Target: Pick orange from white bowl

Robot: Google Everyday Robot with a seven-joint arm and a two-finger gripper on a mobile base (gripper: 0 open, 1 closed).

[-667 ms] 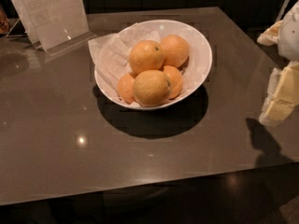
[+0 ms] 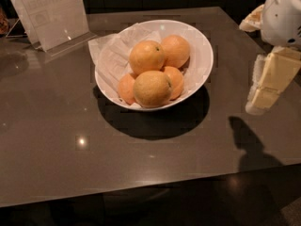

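Observation:
The white bowl [image 2: 202, 55] sits mid-table, lined with crumpled white paper and holding several oranges. The orange [image 2: 146, 56], bright with a small dark stem dot, lies on top at the centre-left of the pile. A paler yellowish orange [image 2: 152, 88] lies in front of it, and deeper-orange ones [image 2: 176, 50] lie behind and beside it. My gripper [image 2: 257, 105] hangs at the right edge of the view, above the table, to the right of the bowl and clear of it. It holds nothing that I can see.
The table [image 2: 70, 126] is dark and glossy, with its front edge near the bottom of the view. A clear acrylic sign holder [image 2: 51, 15] stands at the back left. The arm's white body [image 2: 282, 18] fills the upper right corner.
The gripper has shifted a little left and up, closer to the bowl. The bowl and oranges have not moved.

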